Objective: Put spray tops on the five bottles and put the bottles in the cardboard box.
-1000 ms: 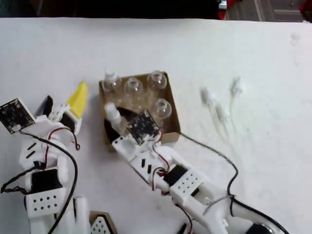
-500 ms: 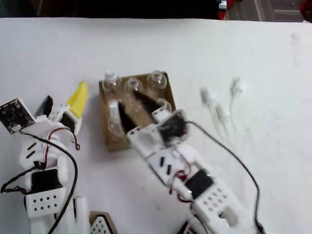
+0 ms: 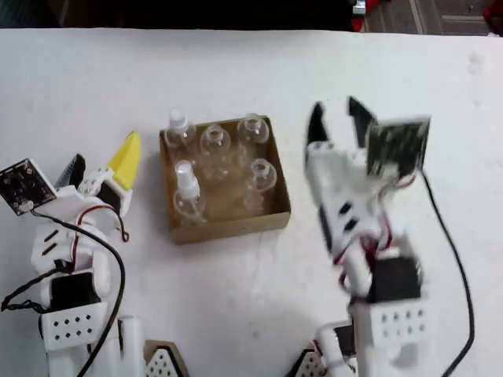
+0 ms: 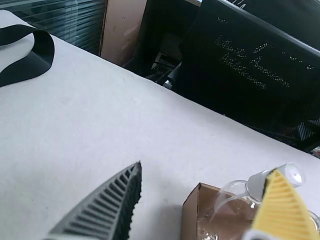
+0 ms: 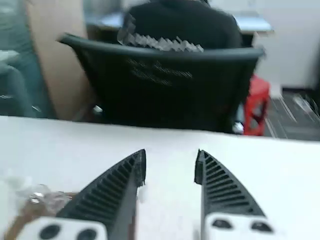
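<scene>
Claw (image 3: 333,104) on right arm part-open, empty, near cardboard box (image 3: 228,226).

1. The left gripper (image 3: 98,162) sits at the near left, wrist angled forward, its yellow and black fingers (image 4: 107,210) spread wide and empty.
2. The right gripper (image 3: 336,124) points forward from an extended arm, its black fingers (image 5: 117,190) parted and empty.

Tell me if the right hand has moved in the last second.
Yes. The right hand swung off the cardboard box, out to the box's right side.
</scene>
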`<action>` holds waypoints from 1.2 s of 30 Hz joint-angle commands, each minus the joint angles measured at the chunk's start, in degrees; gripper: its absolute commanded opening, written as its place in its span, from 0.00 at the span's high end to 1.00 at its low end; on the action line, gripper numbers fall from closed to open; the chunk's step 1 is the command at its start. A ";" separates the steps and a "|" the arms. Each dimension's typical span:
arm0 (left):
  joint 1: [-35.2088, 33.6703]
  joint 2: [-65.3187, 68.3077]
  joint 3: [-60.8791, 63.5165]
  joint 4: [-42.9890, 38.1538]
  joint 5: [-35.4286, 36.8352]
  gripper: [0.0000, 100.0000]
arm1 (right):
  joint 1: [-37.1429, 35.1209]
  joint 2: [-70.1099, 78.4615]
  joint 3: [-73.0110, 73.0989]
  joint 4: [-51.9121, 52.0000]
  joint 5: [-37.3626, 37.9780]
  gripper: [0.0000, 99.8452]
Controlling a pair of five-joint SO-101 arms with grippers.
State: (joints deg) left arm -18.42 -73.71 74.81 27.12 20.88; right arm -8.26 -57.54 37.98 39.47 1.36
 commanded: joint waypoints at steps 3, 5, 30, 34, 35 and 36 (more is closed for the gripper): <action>-0.57 -0.66 -0.62 -1.67 0.62 0.64 | 6.90 19.91 -15.82 7.69 0.26 0.86; -0.48 -0.66 -0.62 -1.67 0.62 0.64 | 8.57 27.03 -21.63 10.95 0.44 0.86; -0.31 -0.48 -0.62 -1.67 0.62 0.64 | 9.54 107.21 -102.33 52.79 17.67 0.86; -0.31 -0.48 -0.62 -1.67 0.62 0.64 | 9.36 115.47 -113.49 55.78 17.67 0.86; -0.31 -0.48 -0.62 -1.67 0.62 0.64 | 9.36 117.23 -115.52 56.13 17.67 0.86; -0.31 -0.48 -0.62 -1.67 0.62 0.64 | 9.36 118.81 -117.19 56.48 17.67 0.86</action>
State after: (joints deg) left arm -18.42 -73.71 74.81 27.12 20.88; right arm 1.05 59.03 -72.00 94.51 18.24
